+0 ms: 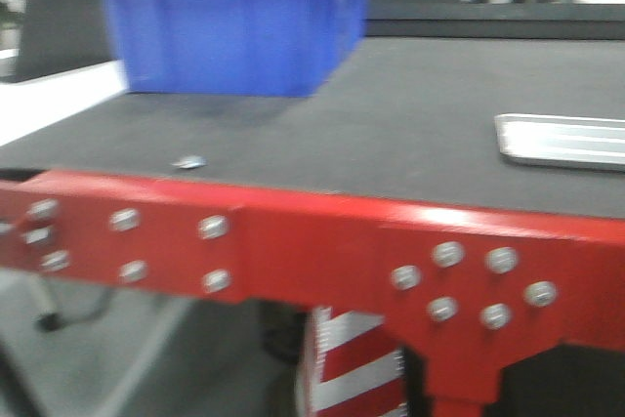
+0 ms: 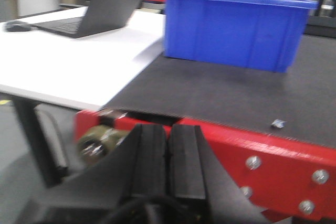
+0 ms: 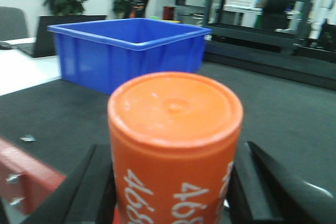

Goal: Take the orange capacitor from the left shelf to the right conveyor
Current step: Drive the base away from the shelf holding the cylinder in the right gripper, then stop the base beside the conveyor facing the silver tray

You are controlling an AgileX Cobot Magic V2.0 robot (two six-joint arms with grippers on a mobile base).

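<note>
Gripping orange capacitor (image 3: 176, 129): right gripper (image 3: 173, 187), shown only in the right wrist view.
Left gripper (image 2: 168, 140): jaws pressed together, empty.

At bottom centre, left gripper (image 2: 168, 129) with its 2 black pads (image 2: 149, 156) pressed flat together. Just beyond, red edge (image 2: 273, 156) of the conveyor (image 2: 226, 95), studded with 4 bolts (image 2: 253, 162), then dark textured belt. On the belt, a blue bin (image 2: 236, 24) at the back and a small silvery scrap (image 2: 277, 124) near the front, well apart. Beside the belt on the left, a white table (image 2: 63, 66) carrying an open laptop (image 2: 100, 9) and a mouse (image 2: 18, 25). Under the table's corner, an olive round fitting (image 2: 97, 142), blurred.
</note>
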